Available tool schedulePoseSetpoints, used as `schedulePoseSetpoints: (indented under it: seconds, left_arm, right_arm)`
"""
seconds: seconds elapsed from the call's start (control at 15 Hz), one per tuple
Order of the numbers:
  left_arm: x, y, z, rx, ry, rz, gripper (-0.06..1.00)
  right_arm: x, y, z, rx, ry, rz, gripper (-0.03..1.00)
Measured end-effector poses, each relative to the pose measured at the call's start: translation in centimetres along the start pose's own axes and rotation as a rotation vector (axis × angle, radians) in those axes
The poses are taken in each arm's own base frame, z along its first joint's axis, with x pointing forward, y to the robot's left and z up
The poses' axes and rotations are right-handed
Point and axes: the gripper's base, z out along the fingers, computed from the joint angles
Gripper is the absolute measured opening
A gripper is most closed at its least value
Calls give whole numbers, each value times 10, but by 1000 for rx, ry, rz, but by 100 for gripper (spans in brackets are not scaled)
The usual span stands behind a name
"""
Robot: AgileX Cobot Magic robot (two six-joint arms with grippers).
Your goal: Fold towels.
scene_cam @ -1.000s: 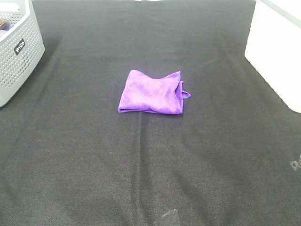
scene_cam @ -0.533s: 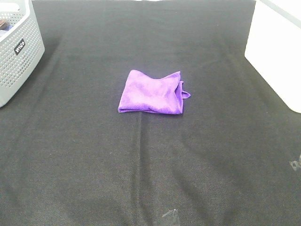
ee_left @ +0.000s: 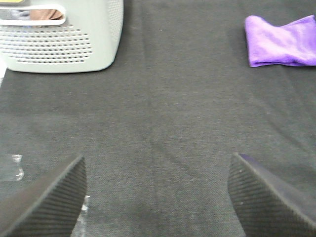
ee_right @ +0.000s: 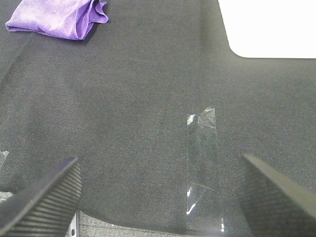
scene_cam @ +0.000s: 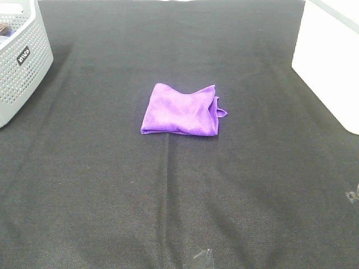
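The purple towel [scene_cam: 180, 110] lies folded into a small rough square in the middle of the black table cloth, one corner sticking out on its right side. It also shows in the left wrist view [ee_left: 281, 41] and in the right wrist view [ee_right: 58, 18]. My left gripper [ee_left: 157, 197] is open and empty, well away from the towel, near the table's front left. My right gripper [ee_right: 158, 197] is open and empty, near the table's front right. Neither gripper shows in the exterior high view.
A grey perforated basket [scene_cam: 21, 56] stands at the back left, also in the left wrist view [ee_left: 64, 37]. A white box [scene_cam: 331, 56] stands at the right. Strips of clear tape [ee_right: 202, 168] lie on the cloth near the front edge.
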Motion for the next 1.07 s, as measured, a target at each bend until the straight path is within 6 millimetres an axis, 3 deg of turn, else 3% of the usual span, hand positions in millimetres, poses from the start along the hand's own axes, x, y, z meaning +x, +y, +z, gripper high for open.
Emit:
schedulePoseSetpoints:
  seconds: [1.07]
  left_arm:
    - [0,-1,0,-39,-3,-28,74]
  right_arm:
    - [0,0,0,-27,0,-17,82]
